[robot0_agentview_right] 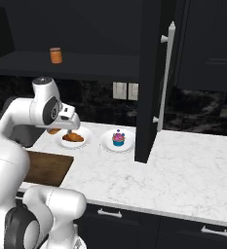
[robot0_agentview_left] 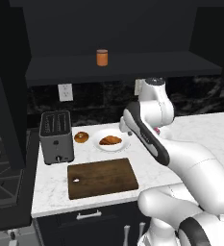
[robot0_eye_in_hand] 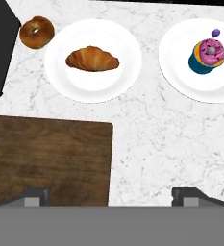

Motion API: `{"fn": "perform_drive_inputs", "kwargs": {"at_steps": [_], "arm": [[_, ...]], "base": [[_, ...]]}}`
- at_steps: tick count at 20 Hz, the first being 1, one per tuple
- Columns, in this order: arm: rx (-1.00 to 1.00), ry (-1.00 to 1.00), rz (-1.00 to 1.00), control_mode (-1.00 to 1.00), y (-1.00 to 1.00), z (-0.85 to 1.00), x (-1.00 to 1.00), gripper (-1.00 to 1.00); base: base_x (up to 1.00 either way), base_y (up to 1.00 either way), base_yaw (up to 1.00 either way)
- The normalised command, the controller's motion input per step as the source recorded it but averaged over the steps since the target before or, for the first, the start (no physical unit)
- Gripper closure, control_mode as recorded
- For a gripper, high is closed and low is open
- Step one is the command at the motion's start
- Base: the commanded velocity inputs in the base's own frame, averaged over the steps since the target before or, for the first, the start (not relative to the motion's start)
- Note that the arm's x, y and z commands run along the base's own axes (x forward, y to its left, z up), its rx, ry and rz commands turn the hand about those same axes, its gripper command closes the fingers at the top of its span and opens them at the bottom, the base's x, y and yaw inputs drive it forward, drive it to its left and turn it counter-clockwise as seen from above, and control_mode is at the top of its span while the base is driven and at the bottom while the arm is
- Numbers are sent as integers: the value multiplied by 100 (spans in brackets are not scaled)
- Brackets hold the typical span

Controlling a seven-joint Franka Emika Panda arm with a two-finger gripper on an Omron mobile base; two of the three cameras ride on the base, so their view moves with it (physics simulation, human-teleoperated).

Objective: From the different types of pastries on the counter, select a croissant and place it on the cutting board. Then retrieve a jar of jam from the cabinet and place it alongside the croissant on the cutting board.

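The white marble worktop point(robot0_eye_in_hand: 152, 139) carries the dark cutting board point(robot0_eye_in_hand: 46, 161) at the hand view's lower left, bare. The croissant point(robot0_eye_in_hand: 92, 59) lies on a white plate point(robot0_eye_in_hand: 93, 86), upper centre. The pincer point(robot0_eye_in_hand: 111, 198) hangs open above: first step, reaching. Next it should descend onto the croissant.

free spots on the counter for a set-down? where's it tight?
The cutting board is bare all over. Open marble counter stretches right of the cupcake plate, past the open cabinet door. Tight at the back: toaster, bagel, croissant plate in a row.
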Motion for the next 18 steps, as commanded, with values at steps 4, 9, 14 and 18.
{"fn": "perform_drive_inputs", "kwargs": {"at_steps": [4, 9, 14, 18], "arm": [[-3, -2, 0, -100, 8, -29, 74, -100], [-5, 0, 4, -100, 32, -81, 53, -100], [0, 2, 5, -100, 4, -13, 5, -100], [4, 0, 12, -100, -7, -6, 14, -100]], "base": [[0, 0, 0], [0, 0, 0], [0, 0, 0], [0, 0, 0]]}}
